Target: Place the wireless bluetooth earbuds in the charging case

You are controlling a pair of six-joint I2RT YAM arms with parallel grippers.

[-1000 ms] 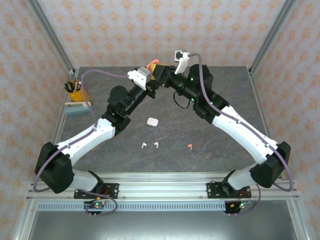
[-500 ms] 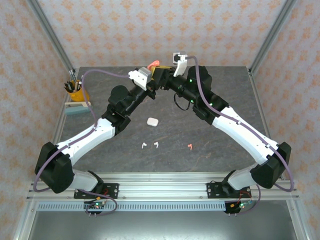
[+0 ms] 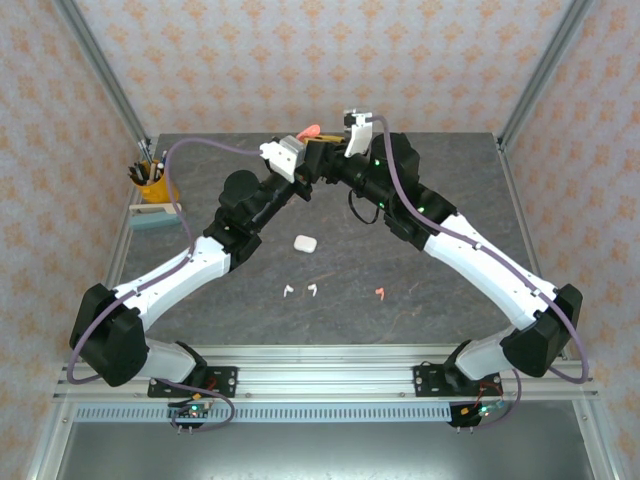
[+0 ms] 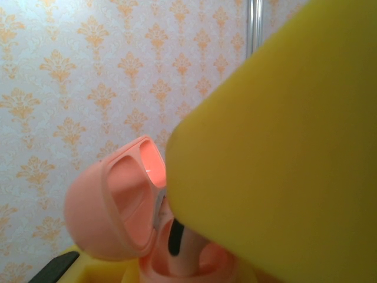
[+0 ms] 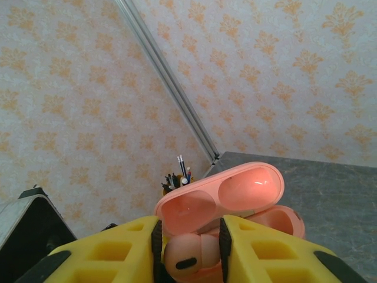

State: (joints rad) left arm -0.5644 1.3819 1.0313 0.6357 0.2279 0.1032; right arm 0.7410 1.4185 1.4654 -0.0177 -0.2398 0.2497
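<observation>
The coral-pink charging case (image 3: 310,132) hangs above the table's far middle with its lid open (image 5: 221,197). My left gripper (image 3: 306,158) is shut on its base. A coral-pink earbud (image 5: 191,254) sits low in the case's near well. My right gripper (image 5: 189,250) is opening around it, pads close to both sides. In the left wrist view the case (image 4: 112,212) shows that earbud's stem (image 4: 177,247), with a yellow right finger (image 4: 283,118) in front. On the table lie a shut white case (image 3: 305,242), two white earbuds (image 3: 287,291) (image 3: 312,290) and a second coral-pink earbud (image 3: 380,293).
A yellow pen cup (image 3: 150,184) stands at the table's left edge beside a pale block (image 3: 155,217). Metal frame posts (image 3: 105,80) rise at the back corners before patterned walls. The arm bases sit on a rail (image 3: 320,380) at the near edge.
Both raised grippers have come down slightly together with the pink case. The things on the table have not moved.
</observation>
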